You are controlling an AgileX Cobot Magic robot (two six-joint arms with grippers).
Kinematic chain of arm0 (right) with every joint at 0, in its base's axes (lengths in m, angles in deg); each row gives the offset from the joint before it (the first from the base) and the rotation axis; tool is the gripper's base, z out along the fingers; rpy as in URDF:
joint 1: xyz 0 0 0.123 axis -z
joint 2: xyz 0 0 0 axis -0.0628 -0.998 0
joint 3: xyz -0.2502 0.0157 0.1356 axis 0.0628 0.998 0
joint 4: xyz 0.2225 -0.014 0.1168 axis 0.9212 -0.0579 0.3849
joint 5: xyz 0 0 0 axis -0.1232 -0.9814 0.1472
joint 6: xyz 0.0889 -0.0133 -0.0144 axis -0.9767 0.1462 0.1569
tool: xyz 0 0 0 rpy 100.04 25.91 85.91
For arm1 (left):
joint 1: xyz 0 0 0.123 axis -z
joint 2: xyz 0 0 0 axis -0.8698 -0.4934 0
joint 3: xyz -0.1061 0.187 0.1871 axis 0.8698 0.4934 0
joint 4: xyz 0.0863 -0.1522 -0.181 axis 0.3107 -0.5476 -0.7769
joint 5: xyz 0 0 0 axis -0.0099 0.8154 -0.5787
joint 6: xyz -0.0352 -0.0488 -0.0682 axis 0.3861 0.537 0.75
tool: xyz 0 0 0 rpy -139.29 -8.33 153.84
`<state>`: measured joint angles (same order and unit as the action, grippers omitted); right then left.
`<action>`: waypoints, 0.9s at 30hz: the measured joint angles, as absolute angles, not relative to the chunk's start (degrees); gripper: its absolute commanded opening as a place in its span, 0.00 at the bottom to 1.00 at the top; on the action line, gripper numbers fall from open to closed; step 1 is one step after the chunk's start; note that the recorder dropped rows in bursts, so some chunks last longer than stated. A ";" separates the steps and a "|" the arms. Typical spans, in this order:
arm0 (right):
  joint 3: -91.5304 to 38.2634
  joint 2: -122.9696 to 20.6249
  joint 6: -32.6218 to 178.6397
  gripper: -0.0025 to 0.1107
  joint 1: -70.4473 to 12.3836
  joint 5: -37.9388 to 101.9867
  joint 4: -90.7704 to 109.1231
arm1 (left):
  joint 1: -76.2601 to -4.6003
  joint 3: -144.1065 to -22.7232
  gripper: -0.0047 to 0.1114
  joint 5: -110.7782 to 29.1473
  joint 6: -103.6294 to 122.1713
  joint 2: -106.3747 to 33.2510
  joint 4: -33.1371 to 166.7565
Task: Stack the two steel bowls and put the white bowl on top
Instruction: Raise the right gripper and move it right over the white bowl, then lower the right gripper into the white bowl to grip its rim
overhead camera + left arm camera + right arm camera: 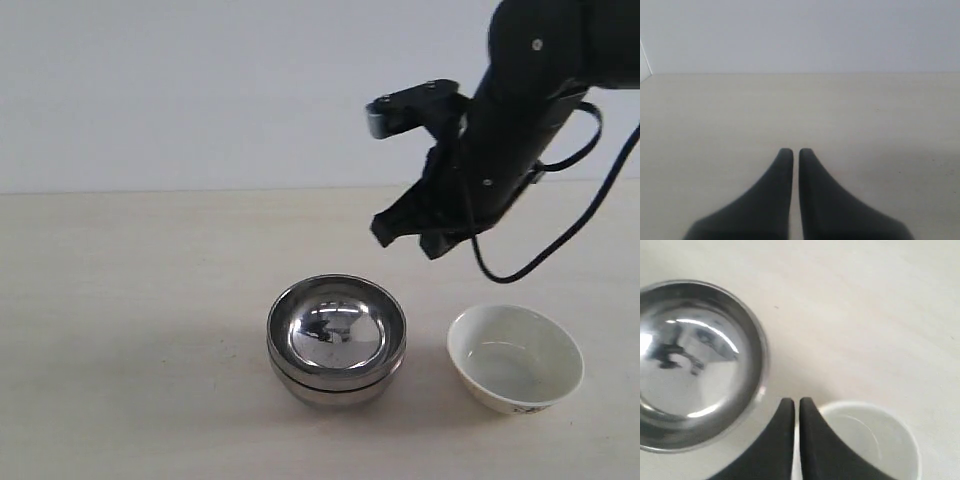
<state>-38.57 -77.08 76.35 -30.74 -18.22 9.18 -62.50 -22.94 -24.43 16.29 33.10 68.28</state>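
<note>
The two steel bowls (336,340) stand nested one inside the other at the table's middle; the right wrist view shows the upper one's shiny inside (690,365). The white bowl (515,358) sits upright to their right, apart from them, with a dark mark low on its front; its rim also shows in the right wrist view (875,440). My right gripper (408,238) hangs in the air above and behind the gap between steel stack and white bowl, shut and holding nothing (795,401). My left gripper (795,151) is shut over bare table, out of the exterior view.
The pale wooden table (130,300) stretches wide to the left and front. A white wall rises behind it. The right arm's black cable (540,255) loops down behind the white bowl.
</note>
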 measured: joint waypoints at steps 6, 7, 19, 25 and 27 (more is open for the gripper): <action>-37.12 -76.99 78.15 0.09 -20.69 -23.74 9.18 | -62.50 -22.94 0.07 -24.43 16.29 33.10 68.28; -36.25 -76.99 78.72 0.14 -19.62 -23.74 9.18 | -62.50 -22.94 0.07 -24.43 16.29 33.10 68.28; -29.11 -80.16 78.89 0.52 -15.45 -21.42 9.18 | -62.50 -22.94 0.07 -24.43 16.29 33.10 68.28; -29.11 -86.32 78.49 0.52 -15.45 -18.23 9.18 | -62.50 -22.94 0.07 -24.43 16.29 33.10 68.28; -29.09 -88.07 78.37 0.52 -15.45 -16.25 9.18 | -62.50 -22.94 0.07 -24.43 16.29 33.10 68.28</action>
